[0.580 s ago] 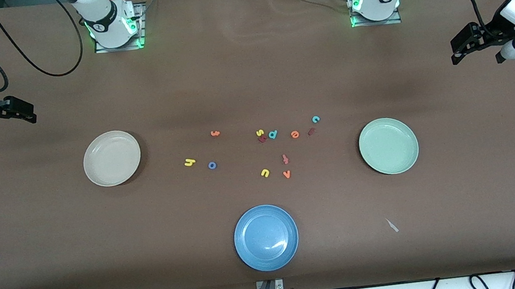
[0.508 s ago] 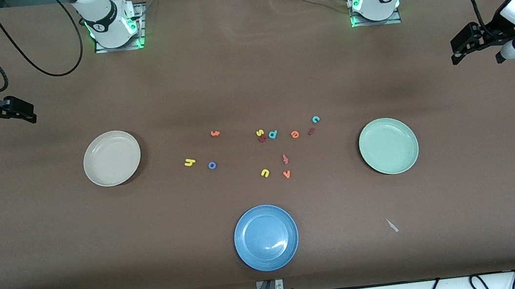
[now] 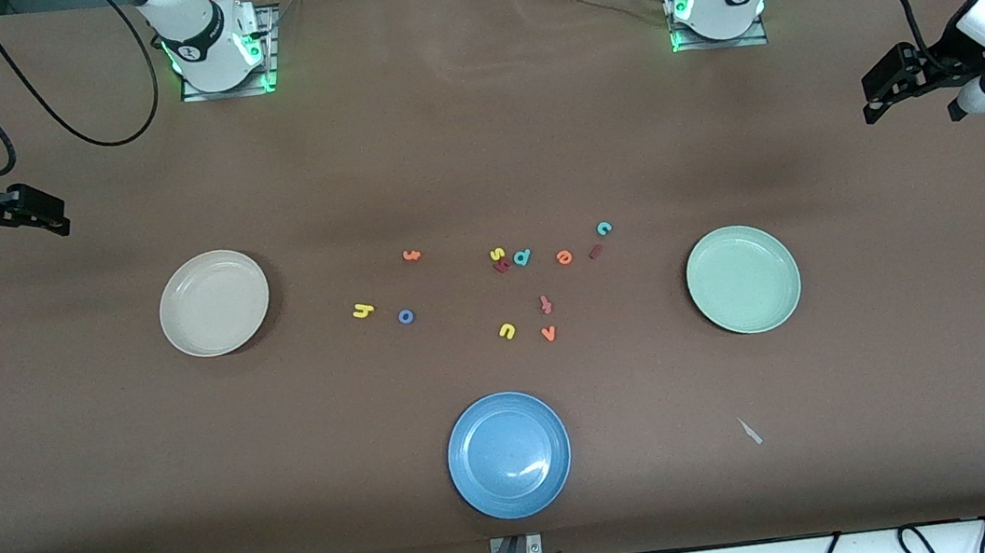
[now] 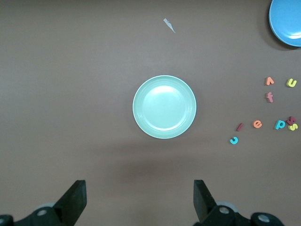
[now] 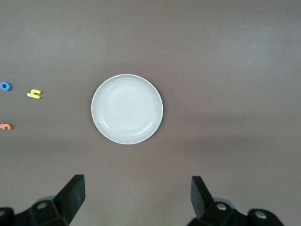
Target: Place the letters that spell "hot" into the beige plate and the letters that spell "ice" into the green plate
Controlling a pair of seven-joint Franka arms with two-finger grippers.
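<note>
The beige plate (image 3: 214,303) lies toward the right arm's end of the table and the green plate (image 3: 743,279) toward the left arm's end; both hold nothing. Between them lie the yellow h (image 3: 362,310), blue o (image 3: 405,316) and pink t (image 3: 412,254), and closer to the green plate the teal c (image 3: 604,227), maroon i (image 3: 596,252) and orange e (image 3: 563,256). My left gripper (image 3: 873,103) hangs open above the table's end by the green plate (image 4: 164,107). My right gripper (image 3: 55,220) hangs open by the beige plate (image 5: 127,108).
A blue plate (image 3: 509,455) sits nearest the front camera. Other letters lie among the task's: yellow s (image 3: 496,254), teal d (image 3: 522,257), a dark red letter (image 3: 502,266), orange m-like letter (image 3: 545,305), yellow u (image 3: 507,331), orange v (image 3: 547,334). A white scrap (image 3: 749,431) lies near the green plate.
</note>
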